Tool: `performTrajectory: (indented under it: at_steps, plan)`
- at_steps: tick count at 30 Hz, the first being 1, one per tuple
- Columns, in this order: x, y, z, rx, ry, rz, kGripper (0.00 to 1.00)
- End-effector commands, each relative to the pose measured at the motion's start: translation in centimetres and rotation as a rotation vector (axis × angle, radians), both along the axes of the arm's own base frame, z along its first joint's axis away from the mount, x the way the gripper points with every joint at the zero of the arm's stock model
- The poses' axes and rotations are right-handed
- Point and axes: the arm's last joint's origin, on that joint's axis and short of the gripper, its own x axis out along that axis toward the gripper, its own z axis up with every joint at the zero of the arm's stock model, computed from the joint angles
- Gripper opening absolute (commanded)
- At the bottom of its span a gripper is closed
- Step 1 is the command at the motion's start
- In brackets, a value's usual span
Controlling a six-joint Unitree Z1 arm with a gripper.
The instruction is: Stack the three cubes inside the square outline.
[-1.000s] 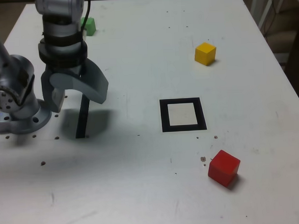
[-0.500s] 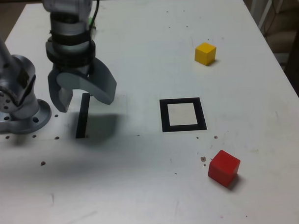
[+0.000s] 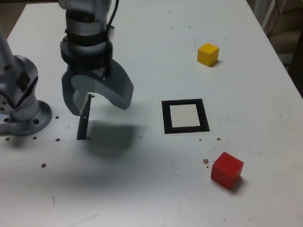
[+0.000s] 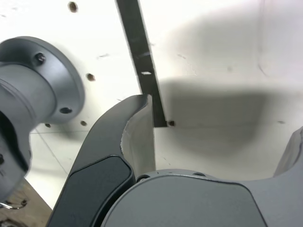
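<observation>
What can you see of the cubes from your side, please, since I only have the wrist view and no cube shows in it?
Observer: In the exterior view, the red cube sits on the table at the near side, towards that view's right.
Operator: Thank you. Is there another one that you can see?
Observer: Yes, the yellow cube rests farther back, also towards the exterior view's right.
Operator: And has anything been stacked in the square outline?
Observer: No, the square outline lies between those two cubes in depth, and its white centre is bare.
</observation>
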Motion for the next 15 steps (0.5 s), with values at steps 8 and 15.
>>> performTrajectory:
  at_steps: [8,15]
  plan:
    - [2.3,-2.1,1.2,0.001,-0.006,-0.06,0.99]
    - [4.4,-4.3,2.2,0.002,-0.012,-0.12,0.99]
